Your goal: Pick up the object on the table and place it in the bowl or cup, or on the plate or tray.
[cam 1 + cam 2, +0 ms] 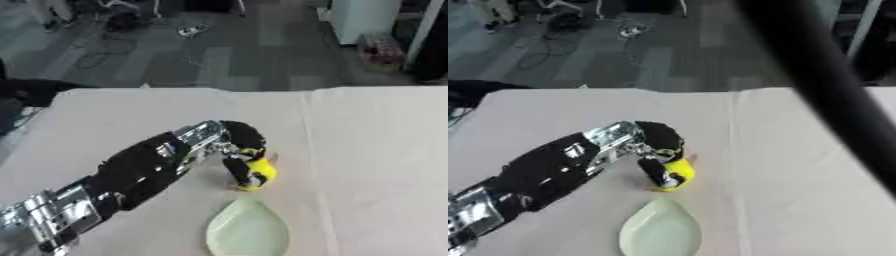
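My left hand (241,145) reaches in from the lower left and curls its black fingers round a small yellow object (260,175) with an orange tip. The object sits at or just above the cloth. A pale green leaf-shaped plate (248,231) lies just in front of the object, near the table's front edge. My right hand shows in neither view.
The table (376,150) is covered with a light beige cloth with a fold running front to back right of the object. A dark blurred bar (824,90) crosses the right eye view diagonally. Beyond the table lie floor, cables and boxes.
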{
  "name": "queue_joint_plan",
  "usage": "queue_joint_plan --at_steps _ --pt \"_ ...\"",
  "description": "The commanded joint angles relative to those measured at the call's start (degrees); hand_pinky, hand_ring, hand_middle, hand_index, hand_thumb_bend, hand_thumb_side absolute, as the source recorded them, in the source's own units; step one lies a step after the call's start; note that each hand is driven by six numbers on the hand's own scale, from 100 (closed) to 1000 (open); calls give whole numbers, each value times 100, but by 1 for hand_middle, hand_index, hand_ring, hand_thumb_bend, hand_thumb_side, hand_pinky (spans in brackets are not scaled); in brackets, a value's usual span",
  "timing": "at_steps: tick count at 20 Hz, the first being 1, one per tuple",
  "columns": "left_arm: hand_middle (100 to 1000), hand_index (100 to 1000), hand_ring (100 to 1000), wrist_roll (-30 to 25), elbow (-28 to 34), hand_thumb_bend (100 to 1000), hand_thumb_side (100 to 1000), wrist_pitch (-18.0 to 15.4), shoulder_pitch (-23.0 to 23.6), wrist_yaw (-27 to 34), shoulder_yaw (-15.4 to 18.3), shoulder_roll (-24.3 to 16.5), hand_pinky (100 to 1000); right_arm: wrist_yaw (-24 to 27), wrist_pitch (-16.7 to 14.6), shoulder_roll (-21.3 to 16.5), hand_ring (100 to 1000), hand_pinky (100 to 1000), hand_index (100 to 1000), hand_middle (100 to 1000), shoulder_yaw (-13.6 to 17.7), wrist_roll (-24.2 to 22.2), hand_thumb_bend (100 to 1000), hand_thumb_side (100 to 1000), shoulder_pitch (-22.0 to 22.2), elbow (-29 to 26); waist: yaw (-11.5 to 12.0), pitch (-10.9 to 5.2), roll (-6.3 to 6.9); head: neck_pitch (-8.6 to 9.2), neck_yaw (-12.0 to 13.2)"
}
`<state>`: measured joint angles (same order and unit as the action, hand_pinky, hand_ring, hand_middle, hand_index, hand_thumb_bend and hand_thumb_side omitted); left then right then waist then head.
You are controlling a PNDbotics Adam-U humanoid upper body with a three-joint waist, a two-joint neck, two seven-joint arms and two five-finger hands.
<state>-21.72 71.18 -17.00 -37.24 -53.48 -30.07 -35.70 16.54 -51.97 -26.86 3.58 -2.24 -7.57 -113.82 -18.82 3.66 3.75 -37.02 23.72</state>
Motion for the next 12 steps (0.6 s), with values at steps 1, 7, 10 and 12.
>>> queue_joint_plan --at_steps 1,7,10,12 --pt "100 383 100 5 222 100 776 64 -54 206 65 -166 100 -57 1 -125 383 195 322 419 52 28 100 853 -8 -78 24 -71 -40 36 -23" --pt "100 382 100 29 453 100 762 172 -35 438 71 -229 100 -154 1 -106 383 194 320 419 30 76 100 856 31 -78 67 -81 -52 6 -55" --pt "100 379 100 55 638 100 757 241 -33 547 94 -300 100 -202 1 -102 383 194 321 419 19 107 100 856 46 -78 86 -87 -49 -14 -67" --pt "100 379 100 41 765 100 757 295 -33 592 101 -354 100 -230 1 -102 383 194 321 419 18 131 100 856 52 -78 93 -91 -46 -30 -76"
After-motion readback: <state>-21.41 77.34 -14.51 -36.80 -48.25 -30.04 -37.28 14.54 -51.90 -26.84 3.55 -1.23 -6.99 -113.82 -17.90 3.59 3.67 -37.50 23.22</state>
